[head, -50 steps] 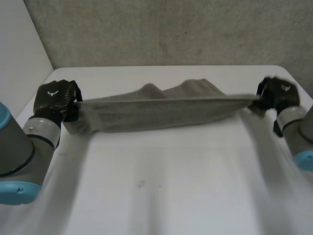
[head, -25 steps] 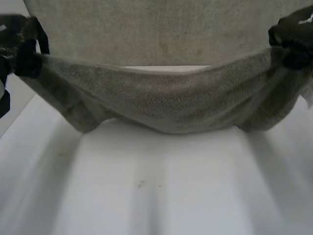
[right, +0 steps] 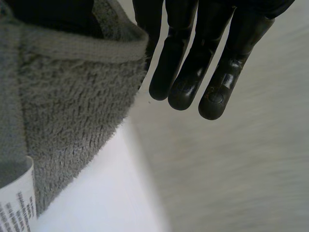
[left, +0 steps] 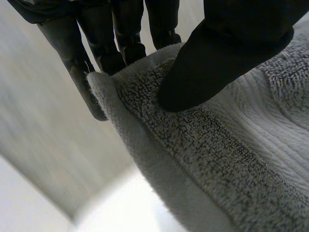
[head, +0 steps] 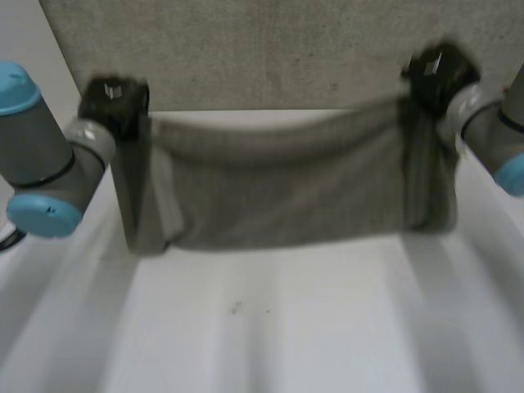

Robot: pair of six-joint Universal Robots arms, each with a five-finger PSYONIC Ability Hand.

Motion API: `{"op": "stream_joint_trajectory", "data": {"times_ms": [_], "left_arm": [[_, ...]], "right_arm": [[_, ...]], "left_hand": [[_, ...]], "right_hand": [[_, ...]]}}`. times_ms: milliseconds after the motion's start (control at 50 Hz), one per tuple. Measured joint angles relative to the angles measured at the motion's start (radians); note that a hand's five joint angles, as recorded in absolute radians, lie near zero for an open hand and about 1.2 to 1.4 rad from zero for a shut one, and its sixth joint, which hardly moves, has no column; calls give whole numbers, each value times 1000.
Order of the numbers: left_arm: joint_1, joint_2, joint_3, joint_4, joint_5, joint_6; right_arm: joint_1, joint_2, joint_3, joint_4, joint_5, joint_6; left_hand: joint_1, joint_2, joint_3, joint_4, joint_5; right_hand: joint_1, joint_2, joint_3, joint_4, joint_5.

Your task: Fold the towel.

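Both hands hold the grey towel (head: pixel 286 176) up by its top corners. I see it stretched between them and hanging as a sagging sheet over the white table (head: pixel 270 327). Its lower edge is close to the tabletop, but I cannot tell whether it touches.

The left hand (head: pixel 115 98) has the left corner. In the left wrist view its thumb (left: pixel 217 58) presses the thick terry hem against the fingers (left: pixel 118 43) behind it.

The right hand (head: pixel 432 74) has the right corner pinched at the thumb, with its other fingers (right: pixel 193 72) reaching out straight beside the cloth. A white care label (right: pixel 14 205) hangs from the towel near that hand. A grey wall (head: pixel 286 49) stands behind the table.
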Motion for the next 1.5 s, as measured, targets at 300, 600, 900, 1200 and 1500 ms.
{"op": "stream_joint_trajectory", "data": {"times_ms": [300,600,900,1200,1500], "left_arm": [[-1,167,-37,618,17,-79],[48,89,-402,457,15,-84],[96,336,-705,-41,13,85],[125,545,-663,-261,13,136],[71,-5,-311,55,-37,130]], "right_arm": [[2,-219,179,-671,51,269],[-27,-94,390,-200,-146,239],[-118,-238,618,251,-165,-39],[-181,-416,579,430,-252,-170],[-109,51,326,-58,-228,-160]], "left_hand": [[0,0,0,0,0],[0,0,0,0,0],[0,0,0,0,0],[0,0,0,0,0],[0,0,0,0,0]], "right_hand": [[0,0,1,0,5],[0,0,1,0,7],[0,0,1,0,7],[0,0,1,0,7],[0,0,1,0,7]]}}
